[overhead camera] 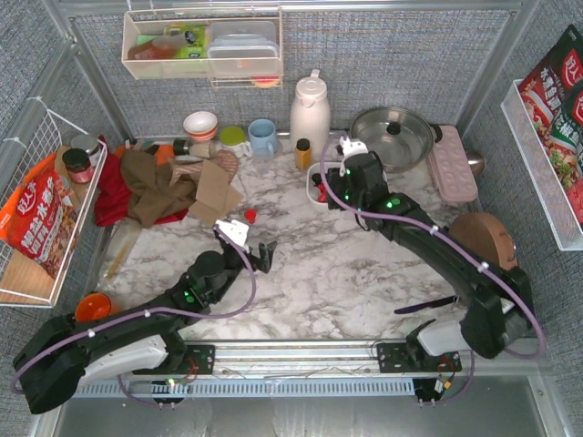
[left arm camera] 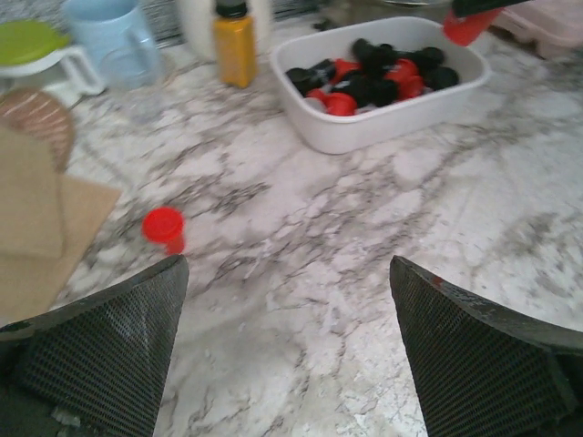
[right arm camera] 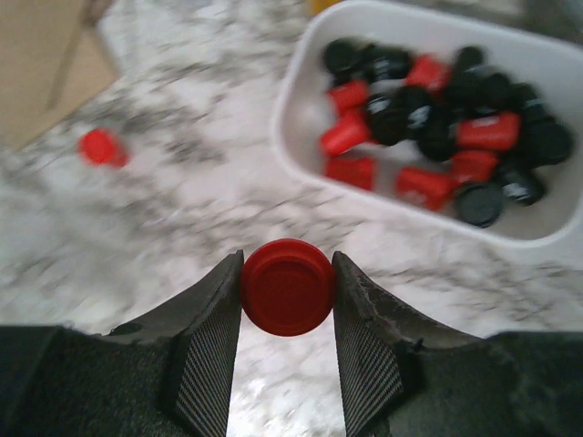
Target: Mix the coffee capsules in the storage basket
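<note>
The white storage basket (right arm camera: 301,159) holds several red and black coffee capsules (right arm camera: 437,118). It also shows in the left wrist view (left arm camera: 364,132), and in the top view (overhead camera: 312,185) it is partly hidden by the right arm. My right gripper (right arm camera: 288,309) is shut on a red capsule (right arm camera: 288,287) and holds it above the marble, just short of the basket's near wall. One loose red capsule (left arm camera: 164,226) lies on the table to the basket's left, also seen in the top view (overhead camera: 250,216). My left gripper (left arm camera: 287,346) is open and empty over bare marble.
A black-capped yellow bottle (left arm camera: 234,41), a blue mug (left arm camera: 114,41) and a white thermos (overhead camera: 310,109) stand behind the basket. A pot (overhead camera: 392,137) and a pink tray (overhead camera: 453,164) are at the back right. Cardboard (overhead camera: 214,191) and cloths (overhead camera: 150,187) lie at the left.
</note>
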